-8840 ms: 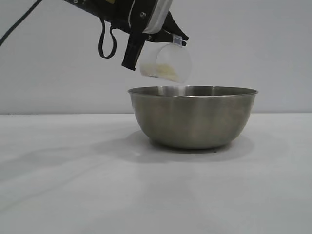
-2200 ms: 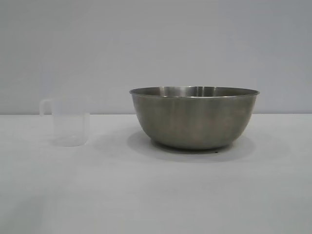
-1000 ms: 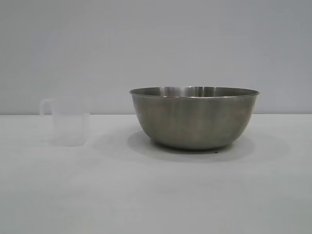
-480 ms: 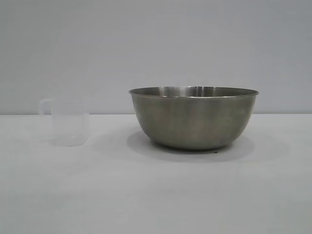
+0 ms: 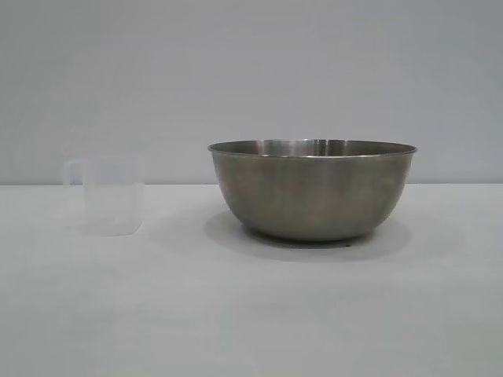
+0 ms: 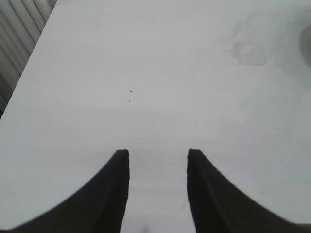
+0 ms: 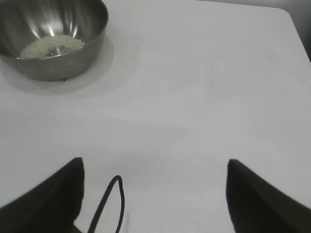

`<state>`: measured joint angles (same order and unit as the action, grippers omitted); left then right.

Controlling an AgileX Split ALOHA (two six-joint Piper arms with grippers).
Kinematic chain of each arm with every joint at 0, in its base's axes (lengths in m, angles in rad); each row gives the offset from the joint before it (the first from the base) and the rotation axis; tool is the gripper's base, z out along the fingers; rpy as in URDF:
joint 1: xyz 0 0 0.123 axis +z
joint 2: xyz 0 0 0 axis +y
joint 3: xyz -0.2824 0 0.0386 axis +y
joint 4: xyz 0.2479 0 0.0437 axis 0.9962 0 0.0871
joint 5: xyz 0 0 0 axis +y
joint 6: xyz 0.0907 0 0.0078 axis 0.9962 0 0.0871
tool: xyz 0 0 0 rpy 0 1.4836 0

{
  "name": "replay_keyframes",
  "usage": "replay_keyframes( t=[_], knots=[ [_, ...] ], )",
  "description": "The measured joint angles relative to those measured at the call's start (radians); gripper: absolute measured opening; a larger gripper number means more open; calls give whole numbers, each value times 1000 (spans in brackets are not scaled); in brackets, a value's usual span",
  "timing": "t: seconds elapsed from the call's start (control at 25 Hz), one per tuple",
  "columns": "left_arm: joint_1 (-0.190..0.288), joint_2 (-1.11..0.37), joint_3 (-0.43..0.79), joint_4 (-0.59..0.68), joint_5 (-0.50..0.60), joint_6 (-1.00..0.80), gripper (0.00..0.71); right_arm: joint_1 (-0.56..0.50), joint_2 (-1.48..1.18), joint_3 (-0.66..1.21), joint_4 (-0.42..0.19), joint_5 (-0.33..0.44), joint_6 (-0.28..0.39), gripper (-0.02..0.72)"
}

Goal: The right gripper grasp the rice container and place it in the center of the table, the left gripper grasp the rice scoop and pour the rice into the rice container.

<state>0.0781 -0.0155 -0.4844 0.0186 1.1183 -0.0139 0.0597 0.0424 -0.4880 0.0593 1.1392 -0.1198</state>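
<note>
left gripper: The black two-fingered left gripper hangs over the bare white desk. Its fingers are a little way apart. It holds nothing and touches nothing.
right gripper: The black two-fingered right gripper also hangs over bare desk. Its fingers are spread wide. It holds nothing. A thin black cable loops between them.
cup: The small see-through plastic rice scoop stands upright on the desk, well apart from the bowl, on the left arm's side. It looks empty.
bowl: The big round shiny steel rice container sits near the middle of the desk. It is far from both grippers.
rice: A small heap of whitish rice lies in the bottom of the bowl.
job: It looks done, I think.
what could go wrong: Not much. If an arm swung forward, it might bump the light cup and tip it over. A push on the bowl could slide it off the middle.
</note>
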Motion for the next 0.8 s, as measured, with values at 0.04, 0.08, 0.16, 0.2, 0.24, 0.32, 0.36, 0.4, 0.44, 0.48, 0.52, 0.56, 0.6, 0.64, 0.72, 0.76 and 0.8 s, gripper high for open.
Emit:
replay_keyframes(
  t=[0.04, 0.08, 0.16, 0.2, 0.24, 0.32, 0.36, 0.4, 0.44, 0.48, 0.52, 0.56, 0.6, 0.64, 0.72, 0.76, 0.8],
  knots=[
    [0, 1, 0, 0, 3, 0, 260, 0, 0, 0, 0, 0, 0, 555],
    [0, -1, 0, 0, 3, 0, 260, 0, 0, 0, 0, 0, 0, 555],
    [0, -3, 0, 0, 3, 0, 260, 0, 0, 0, 0, 0, 0, 555],
    [0, -3, 0, 0, 3, 0, 260, 0, 0, 0, 0, 0, 0, 555],
    [0, -3, 0, 0, 3, 0, 260, 0, 0, 0, 0, 0, 0, 555],
    [0, -3, 0, 0, 3, 0, 260, -4, 0, 0, 0, 0, 0, 555],
    [0, -3, 0, 0, 3, 0, 260, -9, 0, 0, 0, 0, 0, 555],
    [0, -3, 0, 0, 3, 0, 260, -23, 0, 0, 0, 0, 0, 555],
    [0, -3, 0, 0, 3, 0, 260, -34, -3, 0, 0, 0, 0, 555],
    [0, -3, 0, 0, 3, 0, 260, -44, -8, 0, 0, 0, 0, 555],
    [0, -3, 0, 0, 3, 0, 260, -49, -27, 0, 0, 0, 0, 555],
    [0, -3, 0, 0, 3, 0, 260, -51, -43, 0, 0, 0, 0, 555],
    [0, -3, 0, 0, 3, 0, 260, -51, -52, 0, 0, 2, 0, 555],
    [0, -3, 0, 0, 3, 0, 260, -51, -59, 0, 0, 2, 0, 555],
    [0, -3, 0, 0, 3, 0, 260, -51, -59, 0, 0, 4, 0, 555],
    [0, -3, 0, 0, 3, 0, 260, -52, -59, 0, 0, 4, 0, 555],
    [0, -3, 0, 0, 3, 0, 260, -52, -59, 0, 0, 4, 0, 555]
  ],
)
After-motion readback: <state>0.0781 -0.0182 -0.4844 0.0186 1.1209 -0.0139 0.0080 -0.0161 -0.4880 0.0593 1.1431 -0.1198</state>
